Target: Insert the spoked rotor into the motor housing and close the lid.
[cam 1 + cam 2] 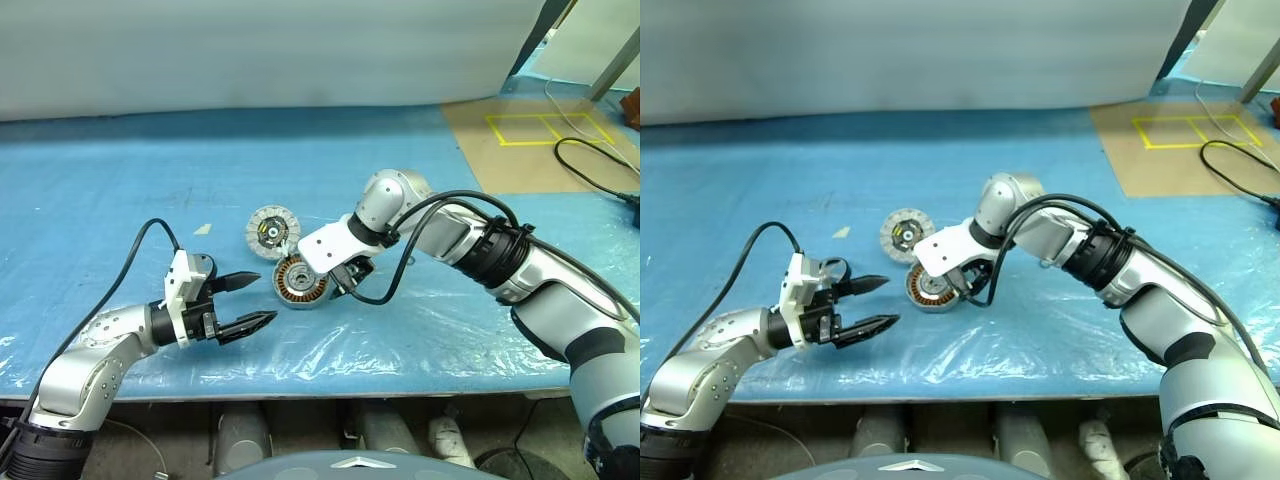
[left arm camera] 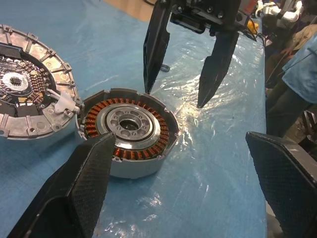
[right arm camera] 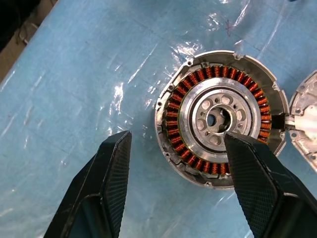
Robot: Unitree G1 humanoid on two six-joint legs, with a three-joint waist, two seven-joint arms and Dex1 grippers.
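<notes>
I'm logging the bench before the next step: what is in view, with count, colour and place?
motor housing: one, silver shell with a copper winding ring around a silver holed centre, on the plastic sheet under the right gripper.
lid: one, pale silver with a toothed rim and dark centre, beside the housing on its far side, rims meeting.
plastic sheet: one, clear, over the near part of the table.
table cover: one, blue.
yellow tape rectangles: yellow, on the brown patch on the table at far right.
cable: one, black, on the table at far right.
left gripper: black fingers open, left of the housing, holding nothing.
right gripper: black fingers open, over the housing.
</notes>
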